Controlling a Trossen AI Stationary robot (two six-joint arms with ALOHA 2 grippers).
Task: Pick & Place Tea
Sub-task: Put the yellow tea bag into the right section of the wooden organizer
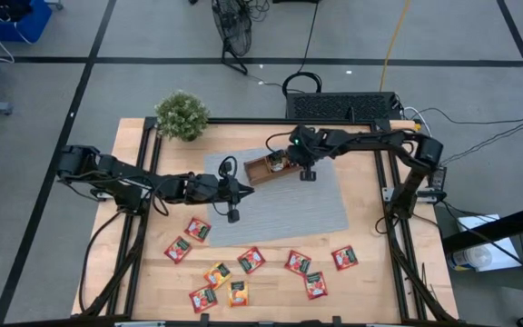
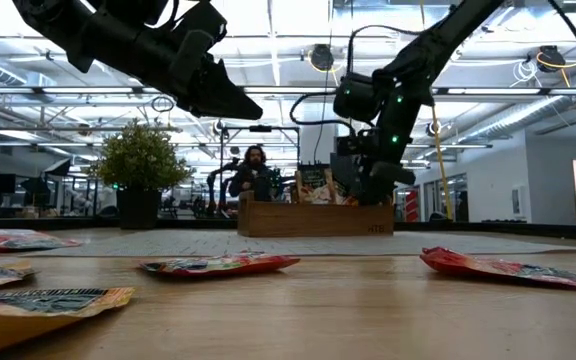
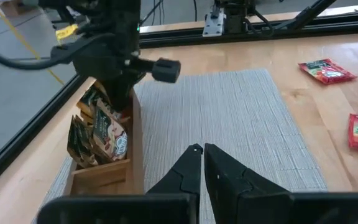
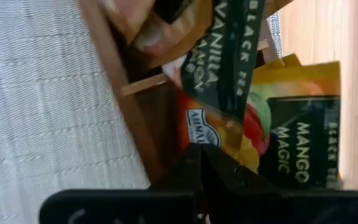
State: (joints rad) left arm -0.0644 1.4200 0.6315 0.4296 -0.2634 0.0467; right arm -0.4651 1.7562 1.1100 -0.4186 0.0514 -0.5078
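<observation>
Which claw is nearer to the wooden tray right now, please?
Right. The right claw is down at the tray, at its end with the packets. The left claw hovers over the mat beside the tray, apart from it.

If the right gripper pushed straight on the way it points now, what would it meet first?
Most likely the orange-yellow tea packet standing in the wooden tray. The shut right gripper is already right up against it, though contact itself isn't clear.

My right fingers [image 1: 291,163] sit down in the wooden tray [image 1: 263,171], hemmed by its walls and standing tea packets [image 3: 101,134]. Beside the tray the grey mat [image 1: 311,204] lies bare. Beyond the mat's near edge, scattered packets [image 1: 251,261] crowd the desk [image 1: 370,272].
</observation>
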